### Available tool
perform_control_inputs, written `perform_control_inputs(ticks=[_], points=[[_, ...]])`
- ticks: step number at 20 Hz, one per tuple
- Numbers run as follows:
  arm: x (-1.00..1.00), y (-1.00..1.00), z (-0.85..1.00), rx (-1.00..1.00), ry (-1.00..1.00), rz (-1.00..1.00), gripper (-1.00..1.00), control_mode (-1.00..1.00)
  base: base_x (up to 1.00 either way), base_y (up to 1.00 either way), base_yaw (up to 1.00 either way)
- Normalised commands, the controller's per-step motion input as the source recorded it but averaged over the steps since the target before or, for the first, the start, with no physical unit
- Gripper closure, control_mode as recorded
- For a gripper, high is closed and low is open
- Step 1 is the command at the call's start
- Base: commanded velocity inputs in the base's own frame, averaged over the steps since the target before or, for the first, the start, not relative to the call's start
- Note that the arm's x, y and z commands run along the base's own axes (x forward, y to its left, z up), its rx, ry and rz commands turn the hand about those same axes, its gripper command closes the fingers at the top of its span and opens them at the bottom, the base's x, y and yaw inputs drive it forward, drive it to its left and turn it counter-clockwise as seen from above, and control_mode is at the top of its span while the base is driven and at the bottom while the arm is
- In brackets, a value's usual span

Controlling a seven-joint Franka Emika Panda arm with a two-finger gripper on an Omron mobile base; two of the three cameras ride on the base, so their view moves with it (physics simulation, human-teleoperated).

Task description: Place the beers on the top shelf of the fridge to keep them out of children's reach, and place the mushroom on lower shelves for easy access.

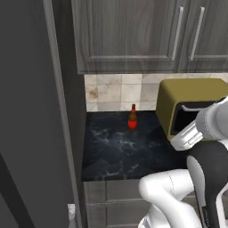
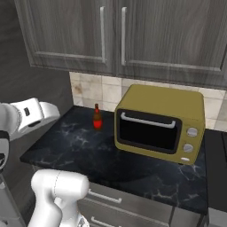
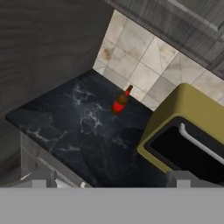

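Note:
One beer, a brown bottle with a red label (image 1: 132, 118) (image 2: 97, 118) (image 3: 120, 101), stands upright on the black marble counter (image 1: 120, 151) (image 2: 66, 146) (image 3: 65, 118) close to the tiled back wall. My gripper (image 3: 109, 181) hovers open above the counter's front edge, well short of the bottle, with nothing between its fingertips (image 3: 39, 179). The fridge's dark grey side (image 1: 31, 111) rises left of the counter. Its inside is hidden, so the top shelf, the lower shelves and the mushroom are out of view.
An olive-yellow toaster oven (image 1: 187, 102) (image 2: 159, 124) (image 3: 188, 127) stands on the counter right of the bottle. Dark wood wall cabinets (image 1: 133, 35) (image 2: 119, 35) hang above. Drawer fronts (image 2: 106, 199) run below the counter edge.

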Motion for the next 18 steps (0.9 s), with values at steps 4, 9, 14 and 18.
perform_control_inputs(ticks=[4, 9, 14, 18], points=[[0.28, -0.02, -0.32, 0.03, -0.11, 0.0, -1.0, -1.0, 0.0, 0.0, 0.0], [0.25, 0.0, -0.46, 0.04, -0.01, -0.06, -1.0, -1.0, 0.0, 0.0, 0.0], [0.41, 0.0, -0.39, 0.09, 0.0, -0.08, -1.0, -1.0, 0.0, 0.0, 0.0], [0.41, 0.0, -0.34, 0.16, -0.04, -0.09, -1.0, -1.0, 0.0, 0.0, 0.0]])
